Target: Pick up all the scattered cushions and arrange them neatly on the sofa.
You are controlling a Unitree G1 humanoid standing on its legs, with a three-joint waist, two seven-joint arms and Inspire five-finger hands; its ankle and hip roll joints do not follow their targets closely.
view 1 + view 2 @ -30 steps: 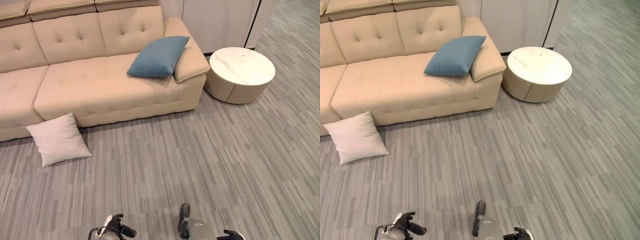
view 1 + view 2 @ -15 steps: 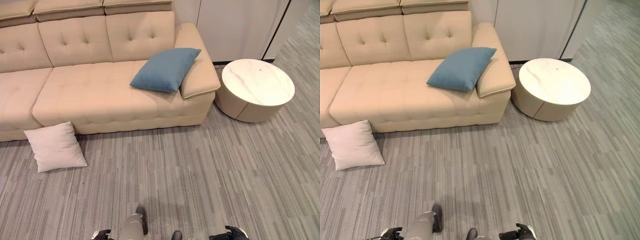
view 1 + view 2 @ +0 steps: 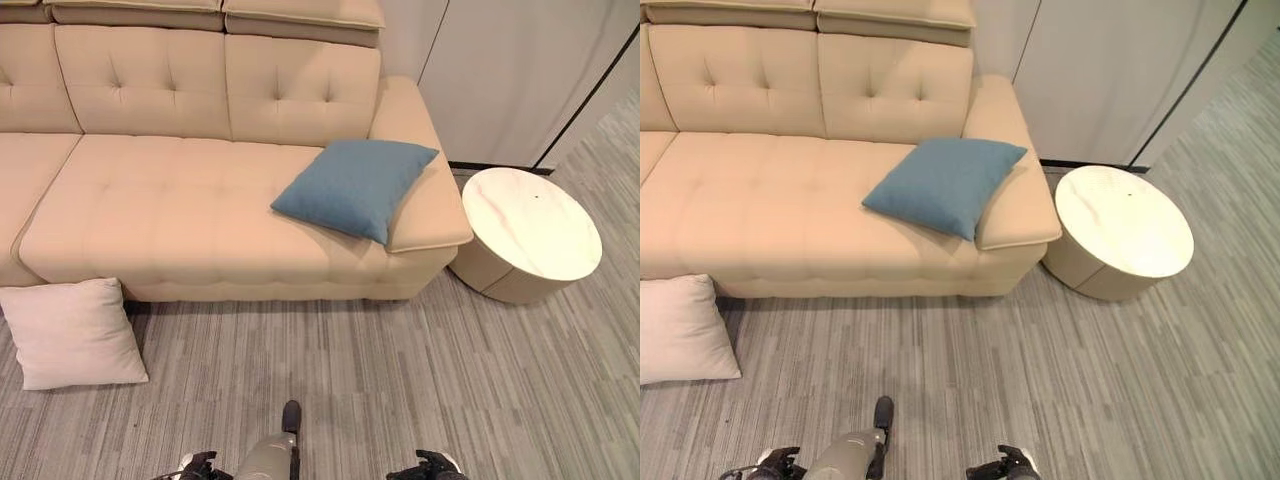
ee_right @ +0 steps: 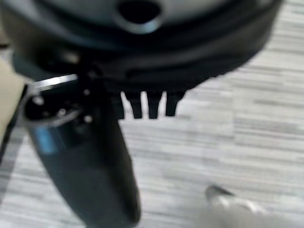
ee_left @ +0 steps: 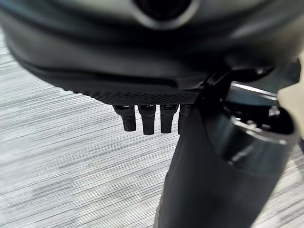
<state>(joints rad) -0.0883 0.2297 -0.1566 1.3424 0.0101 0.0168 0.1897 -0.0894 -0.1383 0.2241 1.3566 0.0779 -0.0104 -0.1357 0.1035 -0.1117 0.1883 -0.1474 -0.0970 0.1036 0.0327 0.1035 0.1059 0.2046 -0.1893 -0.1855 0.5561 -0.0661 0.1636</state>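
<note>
We were in what looked like a living room or lounge. A long beige sofa (image 3: 200,200) with buttoned back cushions stood against the wall, a blue cushion (image 3: 355,187) resting at its armrest end and a pale cushion (image 3: 70,335) lying on the floor (image 3: 400,380) against its front. Beside the sofa was a low round side table (image 3: 530,235) with a white tabletop, behind it plain pale wall panels (image 3: 520,70), and underfoot grey striped carpet.

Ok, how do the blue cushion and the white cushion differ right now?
The blue cushion lies on the sofa seat, propped against the armrest at the robot's right; the white cushion is on the floor, leaning against the sofa's front near the robot's left. The blue one is dusty blue, the white one pale off-white. Both are square, plump and much alike in size, and neither hand touches them.
</note>
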